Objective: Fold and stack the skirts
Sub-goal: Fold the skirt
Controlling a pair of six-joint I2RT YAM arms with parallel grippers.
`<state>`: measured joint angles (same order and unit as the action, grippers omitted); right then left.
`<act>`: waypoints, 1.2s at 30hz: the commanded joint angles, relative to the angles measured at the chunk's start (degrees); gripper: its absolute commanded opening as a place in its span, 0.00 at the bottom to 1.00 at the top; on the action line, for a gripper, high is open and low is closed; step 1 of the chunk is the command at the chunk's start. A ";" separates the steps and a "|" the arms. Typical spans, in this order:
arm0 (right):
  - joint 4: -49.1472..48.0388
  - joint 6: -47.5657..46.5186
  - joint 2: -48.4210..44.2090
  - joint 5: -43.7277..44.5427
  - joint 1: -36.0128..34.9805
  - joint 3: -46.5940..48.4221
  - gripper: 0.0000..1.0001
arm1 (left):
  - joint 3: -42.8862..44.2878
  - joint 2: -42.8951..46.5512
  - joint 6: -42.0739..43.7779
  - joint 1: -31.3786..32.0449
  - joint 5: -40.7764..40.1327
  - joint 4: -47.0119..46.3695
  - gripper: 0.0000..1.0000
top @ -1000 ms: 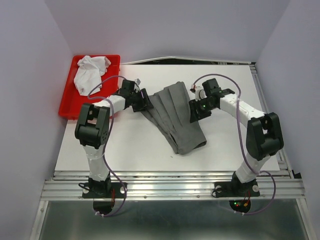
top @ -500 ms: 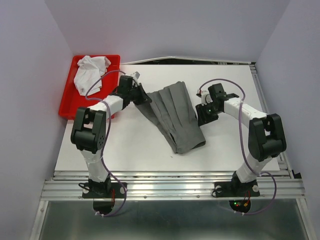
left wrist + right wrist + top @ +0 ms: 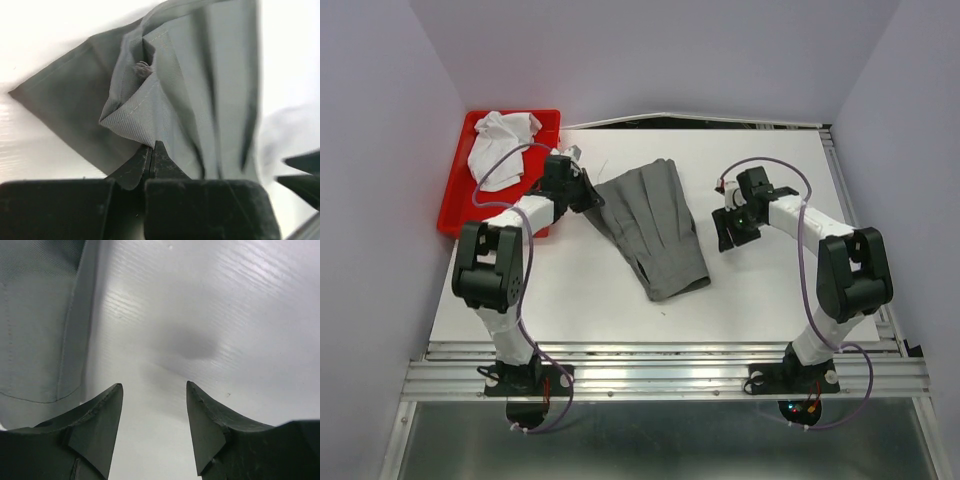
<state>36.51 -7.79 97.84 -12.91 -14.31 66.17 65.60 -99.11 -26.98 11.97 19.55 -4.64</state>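
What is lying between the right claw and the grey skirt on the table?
Only a bare strip of white table separates the open right claw from the grey skirt. The top view shows this, and so does the right wrist view.

This looks like a robotics lab cell: plain pale walls (image 3: 650,50) box in a white bench (image 3: 590,290), with a cabled left arm (image 3: 505,270) and right arm (image 3: 820,240) bolted to an aluminium rail (image 3: 660,378) along its near edge.
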 commanded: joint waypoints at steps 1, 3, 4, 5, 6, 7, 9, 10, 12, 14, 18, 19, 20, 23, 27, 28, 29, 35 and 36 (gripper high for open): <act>1.28 -1.08 -2.04 -4.66 -0.20 5.37 0.59 | 2.41 -10.91 1.93 -1.76 -2.07 2.97 0.00; 1.72 -1.08 -2.39 -7.56 -0.20 6.42 0.59 | 5.05 -13.82 2.28 -2.12 -2.50 2.97 0.00; 1.63 -1.08 -2.74 -9.05 -0.20 6.77 0.59 | 5.41 -14.79 1.85 -1.95 -3.02 2.37 0.00; 1.28 -0.65 -3.09 -12.46 -0.20 7.13 0.59 | 5.85 -15.14 1.50 -1.86 -3.38 2.10 0.00; 0.67 0.22 -3.10 -13.80 -0.20 8.09 0.59 | 7.59 -16.19 1.32 -1.77 -4.08 3.14 0.00; -0.29 0.49 -2.84 -16.94 -0.20 8.88 0.58 | 8.65 -16.64 1.93 -1.77 -4.26 4.02 0.00; -1.61 2.16 -0.83 -19.16 -0.20 10.72 0.58 | 10.59 -16.73 3.24 -1.33 -7.05 7.43 0.00; -1.62 2.43 0.32 -21.44 -0.72 12.91 0.57 | 10.86 -16.56 3.86 -1.33 -7.59 8.68 0.00; -2.32 2.78 4.17 -22.77 -1.33 14.50 0.56 | 12.34 -15.86 5.35 -1.07 -7.77 10.43 0.12; -2.85 2.87 6.65 -24.00 -2.04 14.95 0.52 | 13.84 -14.98 8.85 -0.63 -7.95 12.72 0.26; -4.07 3.31 10.70 -24.54 -3.80 11.97 0.49 | 14.73 -9.27 15.28 0.42 -10.05 15.54 0.64; -5.82 3.74 11.14 -24.19 -4.50 10.92 0.48 | 14.90 -6.82 16.34 0.51 -10.67 16.07 0.68; -6.45 3.92 11.32 -23.92 -5.20 8.91 0.48 | 15.08 -5.67 18.70 0.51 -11.72 17.03 0.70; -7.25 4.98 11.67 -22.87 -6.87 6.70 0.45 | 15.52 -1.89 23.45 0.86 -12.17 18.87 0.72; -6.63 7.52 10.53 -22.07 -11.35 3.53 0.45 | 9.75 6.26 36.97 2.96 -7.62 17.84 0.75; -5.93 7.62 10.18 -22.42 -11.36 3.00 0.45 | 7.98 8.12 43.53 3.67 -6.64 17.22 0.76; -5.49 9.53 9.74 -23.99 -11.97 3.00 0.47 | 6.05 10.14 47.25 4.29 -5.33 16.95 0.77; -3.29 9.11 3.33 -22.79 -11.97 9.39 0.61 | -16.44 29.56 81.03 11.14 -3.91 11.76 0.98; -2.51 8.41 2.36 -22.08 -11.97 10.46 0.61 | -21.61 33.85 84.60 11.41 -2.43 11.50 0.98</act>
<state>33.12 1.15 106.41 -36.53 -26.70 70.85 54.06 -73.10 33.26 21.87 14.13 8.10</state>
